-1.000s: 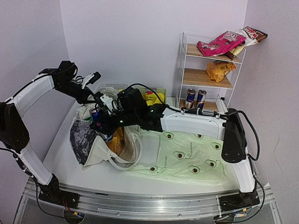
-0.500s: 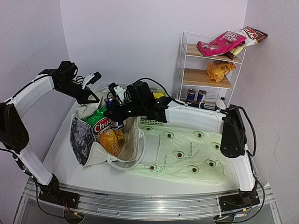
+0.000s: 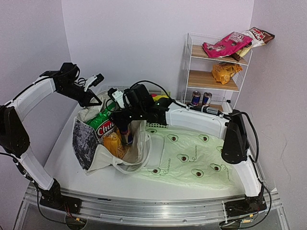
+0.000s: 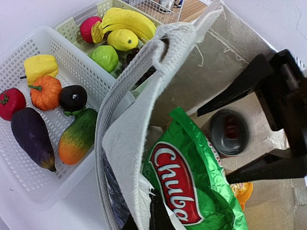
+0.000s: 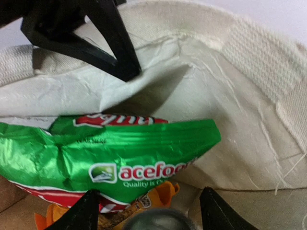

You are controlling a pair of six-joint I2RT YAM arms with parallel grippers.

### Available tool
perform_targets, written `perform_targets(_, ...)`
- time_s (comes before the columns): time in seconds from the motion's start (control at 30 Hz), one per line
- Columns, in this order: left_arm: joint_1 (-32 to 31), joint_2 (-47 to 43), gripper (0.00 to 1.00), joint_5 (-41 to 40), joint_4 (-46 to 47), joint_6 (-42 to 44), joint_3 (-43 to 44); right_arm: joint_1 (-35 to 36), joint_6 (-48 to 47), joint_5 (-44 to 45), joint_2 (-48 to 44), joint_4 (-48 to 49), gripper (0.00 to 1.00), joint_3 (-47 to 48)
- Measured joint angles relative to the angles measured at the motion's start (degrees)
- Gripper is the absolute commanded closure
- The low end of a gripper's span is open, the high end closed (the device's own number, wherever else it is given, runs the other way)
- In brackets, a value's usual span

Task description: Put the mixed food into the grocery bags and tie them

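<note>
The cream canvas tote (image 3: 91, 148) lies open on the table. My left gripper (image 3: 92, 99) is shut on the tote's far rim (image 4: 144, 96) and holds it up. Inside lie a green-white crisp packet (image 3: 103, 124) (image 4: 187, 182) (image 5: 120, 143) and an orange packet (image 3: 112, 143) (image 5: 158, 194). My right gripper (image 3: 123, 125) (image 5: 149, 191) is inside the tote's mouth, its jaws apart. The blue-silver can (image 4: 229, 132) (image 5: 153, 223) stands just below and between them. Bananas (image 4: 127, 21) and grapes (image 4: 136, 55) lie in the green basket. The avocado plastic bag (image 3: 192, 153) lies flat at right.
A white basket (image 4: 29, 163) behind the tote holds an eggplant (image 4: 31, 139) and other vegetables. A green basket (image 4: 72, 28) stands beside it. A wire shelf (image 3: 216, 72) at back right holds a pink packet (image 3: 225, 45), an orange packet and two cans (image 3: 200, 98).
My right gripper moved right and down into the tote with the can, and its jaws now stand apart from the can. The left arm has not moved.
</note>
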Motion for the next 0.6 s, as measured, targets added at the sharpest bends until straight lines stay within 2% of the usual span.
perform_targets(0.33,0.0,0.0,1.00,-4.2,1.3,-0.1,0.0,0.3,-1.8,-5.0,-2.3,-6.2,0.15,3.2)
perform_targets(0.5,0.0,0.0,1.00,-6.4,1.7,0.0,0.0,0.3,2.7,-2.7,-9.8,-15.4,0.13,2.8)
perform_targets(0.6,0.0,-0.1,1.00,-7.1,1.9,0.0,-0.2,0.2,8.4,-1.7,-17.9,-20.9,0.12,-2.5)
